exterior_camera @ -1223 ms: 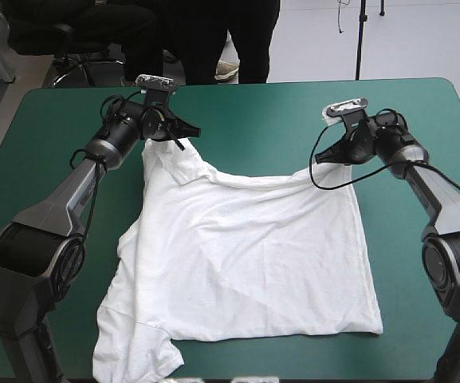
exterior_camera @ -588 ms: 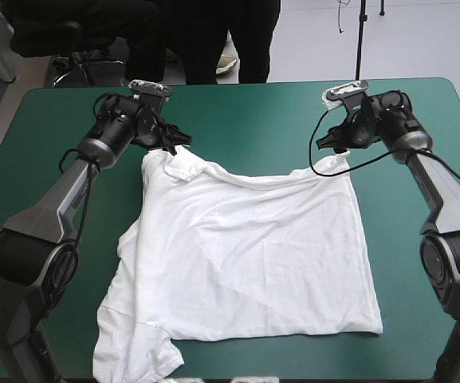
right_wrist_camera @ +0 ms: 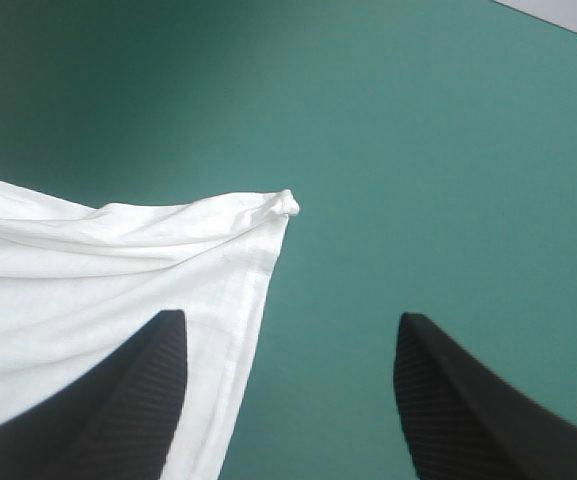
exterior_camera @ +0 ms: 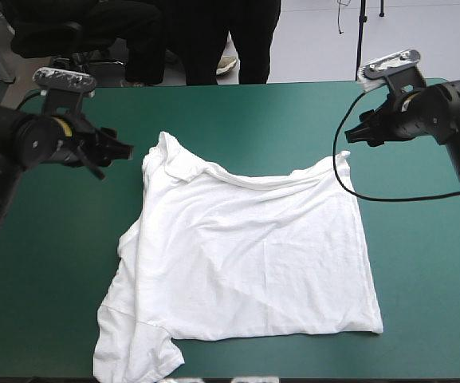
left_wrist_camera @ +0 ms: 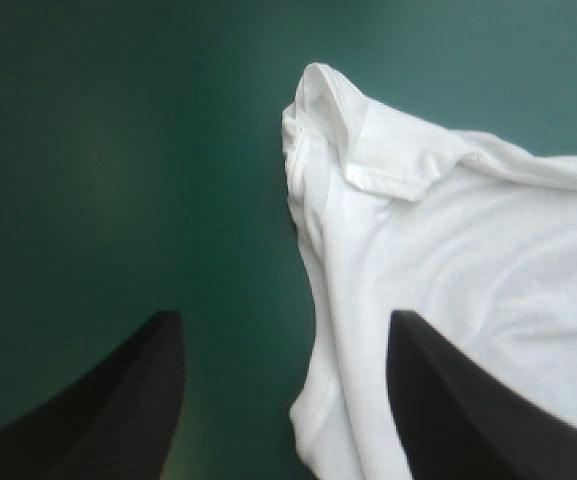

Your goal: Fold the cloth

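Note:
The white T-shirt [exterior_camera: 245,263] lies spread on the teal-green cover, slightly wrinkled, with one sleeve at the near left corner. Its far left corner [left_wrist_camera: 318,90] is bunched and folded over; its far right corner [right_wrist_camera: 286,205] ends in a small point. My left gripper [exterior_camera: 119,152] hovers left of the far left corner, open and holding nothing; in its wrist view [left_wrist_camera: 283,400] the shirt [left_wrist_camera: 468,250] lies ahead and under one finger. My right gripper [exterior_camera: 359,132] hangs beyond the far right corner, open, with the shirt [right_wrist_camera: 88,280] beside one finger in its wrist view [right_wrist_camera: 288,400].
Bare teal-green cover [exterior_camera: 46,239] shows on the left of the shirt and more [exterior_camera: 429,255] on the right. The table's far edge [exterior_camera: 237,84] runs just behind both grippers.
Both grippers opened and let go of the shirt's far corners, then drew away outward, left arm to the left, right arm to the right and up. The far edge settled on the table.

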